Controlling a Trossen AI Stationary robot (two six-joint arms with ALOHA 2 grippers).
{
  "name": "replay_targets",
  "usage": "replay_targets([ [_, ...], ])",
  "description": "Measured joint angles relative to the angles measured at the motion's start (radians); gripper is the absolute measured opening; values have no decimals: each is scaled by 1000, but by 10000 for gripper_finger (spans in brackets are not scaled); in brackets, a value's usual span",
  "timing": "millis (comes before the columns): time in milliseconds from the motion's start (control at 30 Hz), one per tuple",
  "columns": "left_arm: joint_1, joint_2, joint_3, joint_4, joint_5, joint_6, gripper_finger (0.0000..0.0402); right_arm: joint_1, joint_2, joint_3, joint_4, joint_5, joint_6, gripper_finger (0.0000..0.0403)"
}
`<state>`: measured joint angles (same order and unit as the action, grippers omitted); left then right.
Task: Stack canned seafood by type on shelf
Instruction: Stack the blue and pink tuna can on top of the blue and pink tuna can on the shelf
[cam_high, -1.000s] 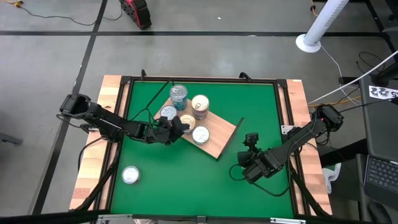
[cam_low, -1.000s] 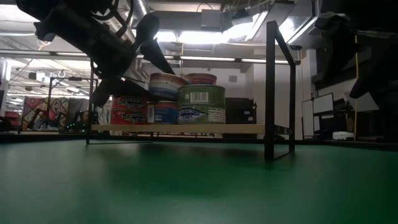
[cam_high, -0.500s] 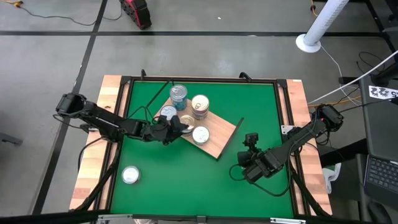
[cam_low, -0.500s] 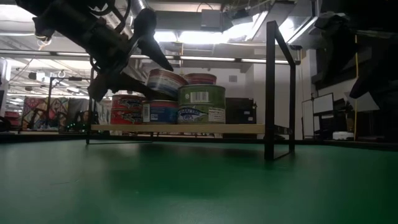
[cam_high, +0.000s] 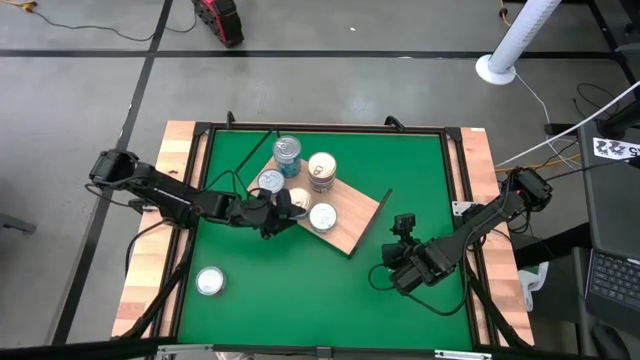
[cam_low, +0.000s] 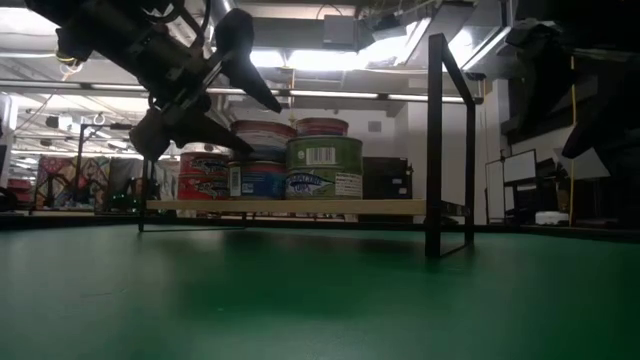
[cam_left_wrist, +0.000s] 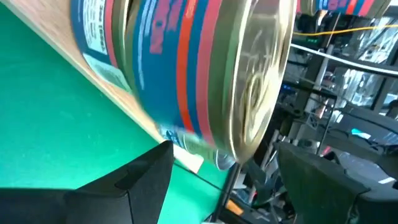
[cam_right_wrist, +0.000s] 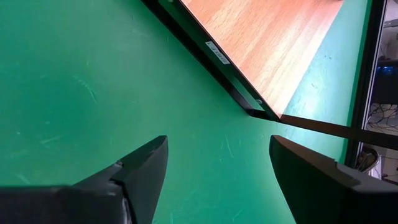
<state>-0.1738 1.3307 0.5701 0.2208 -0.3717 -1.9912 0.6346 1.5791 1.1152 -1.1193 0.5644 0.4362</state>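
Left gripper (cam_high: 281, 208) jaws apart beside blue-red round tin (cam_left_wrist: 205, 68) on light-brown wood-grain shelf (cam_high: 352, 218); right gripper (cam_high: 401, 229) jaws apart over green worktop (cam_high: 300, 290).

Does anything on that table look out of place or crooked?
One tin sits alone on the green mat, far from the other tins stacked on the shelf. The shelf itself lies skewed to the table edges.

Grey floor (cam_high: 400, 90), bright ceiling lights (cam_low: 320, 60)
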Motion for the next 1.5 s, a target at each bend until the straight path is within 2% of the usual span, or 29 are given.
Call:
replay_targets([
  [267, -1, -47, 0, -1, 7, 35, 279, 0, 0, 0, 0, 0, 0, 280],
  [467, -39, -143, 1, 2, 6, 237, 279, 0, 0, 0, 4, 0, 1, 280],
  [600, -98, -181, 1, 4, 3, 378, 279, 0, 0, 0, 29, 0, 4, 280],
  [700, -160, -190, 1, 1, 3, 427, 279, 0, 0, 0, 60, 0, 3, 280],
  [1033, -355, -190, 2, -66, 3, 393, 279, 0, 0, 0, 93, -26, 3, 280],
  [1200, -401, -190, 2, -146, 3, 366, 279, 0, 0, 0, 141, -26, 3, 280],
  [1500, -446, -189, 2, -158, 1, 406, 279, 0, 0, 0, 244, -26, 3, 280],
])
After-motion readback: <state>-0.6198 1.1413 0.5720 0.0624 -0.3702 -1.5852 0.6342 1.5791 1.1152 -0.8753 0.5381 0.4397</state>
